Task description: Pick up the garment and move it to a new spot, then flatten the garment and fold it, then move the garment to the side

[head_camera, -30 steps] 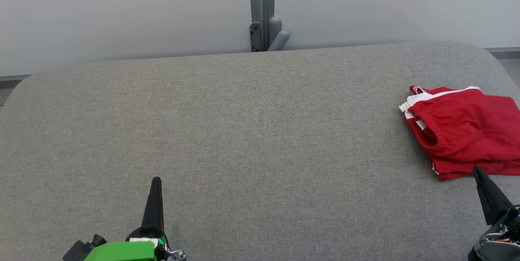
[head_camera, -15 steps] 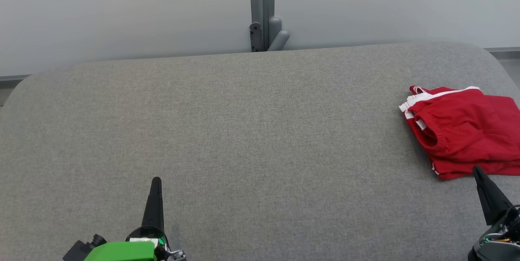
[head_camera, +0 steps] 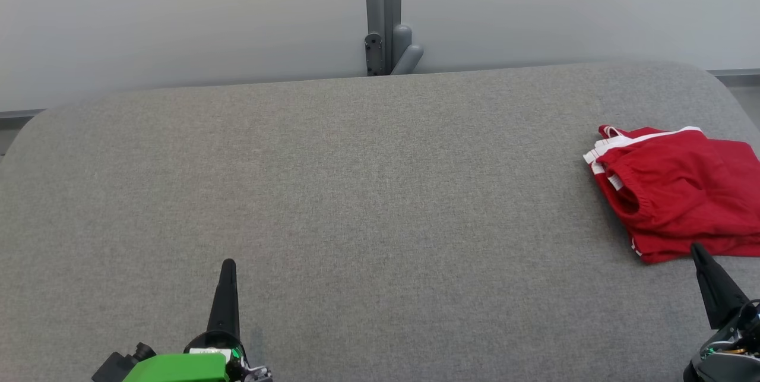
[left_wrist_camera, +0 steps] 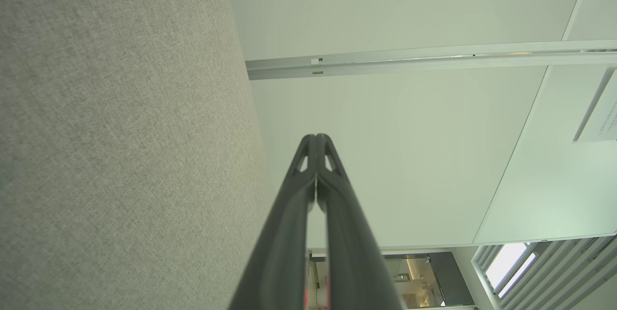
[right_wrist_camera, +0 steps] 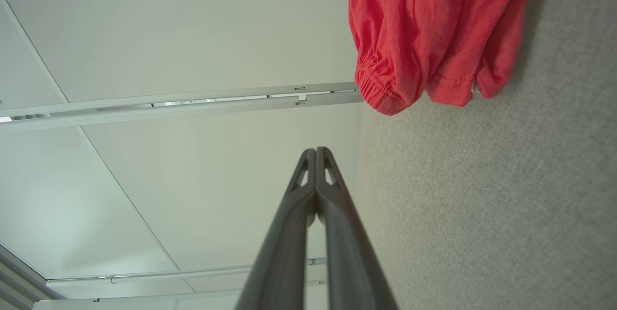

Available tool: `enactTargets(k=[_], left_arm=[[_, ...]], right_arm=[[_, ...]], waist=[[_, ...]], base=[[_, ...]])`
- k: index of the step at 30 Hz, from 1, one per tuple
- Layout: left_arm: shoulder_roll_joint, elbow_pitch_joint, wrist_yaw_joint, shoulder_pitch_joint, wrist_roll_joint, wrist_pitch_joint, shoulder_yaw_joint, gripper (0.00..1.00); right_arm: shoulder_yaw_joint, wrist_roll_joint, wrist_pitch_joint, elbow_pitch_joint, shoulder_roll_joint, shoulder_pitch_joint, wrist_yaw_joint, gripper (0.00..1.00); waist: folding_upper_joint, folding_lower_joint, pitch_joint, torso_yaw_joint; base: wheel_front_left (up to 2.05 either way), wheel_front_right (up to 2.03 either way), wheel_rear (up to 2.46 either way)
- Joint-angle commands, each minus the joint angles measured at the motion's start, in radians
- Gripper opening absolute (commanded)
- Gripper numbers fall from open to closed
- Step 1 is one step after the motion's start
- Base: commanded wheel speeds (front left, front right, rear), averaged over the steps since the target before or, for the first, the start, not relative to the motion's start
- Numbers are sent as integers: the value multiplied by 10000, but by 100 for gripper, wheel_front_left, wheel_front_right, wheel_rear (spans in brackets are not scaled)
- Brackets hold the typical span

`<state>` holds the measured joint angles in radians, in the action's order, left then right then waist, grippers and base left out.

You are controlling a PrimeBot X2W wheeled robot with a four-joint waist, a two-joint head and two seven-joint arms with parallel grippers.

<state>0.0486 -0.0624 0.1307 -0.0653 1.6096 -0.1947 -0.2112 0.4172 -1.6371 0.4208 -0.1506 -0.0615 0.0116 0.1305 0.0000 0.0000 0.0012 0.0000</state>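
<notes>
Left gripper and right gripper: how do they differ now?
The left gripper is far from the red garment; the right gripper reaches close to its near edge. The left gripper has a green part at its base; the right gripper's is dark. Both have shut, empty jaws.

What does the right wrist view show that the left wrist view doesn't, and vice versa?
Right wrist view, not the left: the red garment, gathered elastic edge toward the camera, lying on the gray cushion ahead of the right gripper, apart from it.
Left wrist view, not the right: a slatted window, a sign on the wall, a lit opening beyond the left gripper.
Shared: gray cushion, pale wall panels with a metal rail, jaws shut and empty.
</notes>
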Motion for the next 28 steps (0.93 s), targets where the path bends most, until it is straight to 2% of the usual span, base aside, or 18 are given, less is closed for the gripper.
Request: enactTargets(k=[1, 28], left_arm=[[2, 21, 46, 64, 15, -1, 34, 0], [2, 20, 46, 64, 15, -1, 34, 0]], right_arm=[[40, 46, 6, -20, 1, -91, 4, 0], [84, 91, 68, -25, 33, -109, 4, 0]], waist=[[0, 0, 0, 0], [0, 0, 0, 0]], base=[[0, 0, 0], [0, 0, 0]])
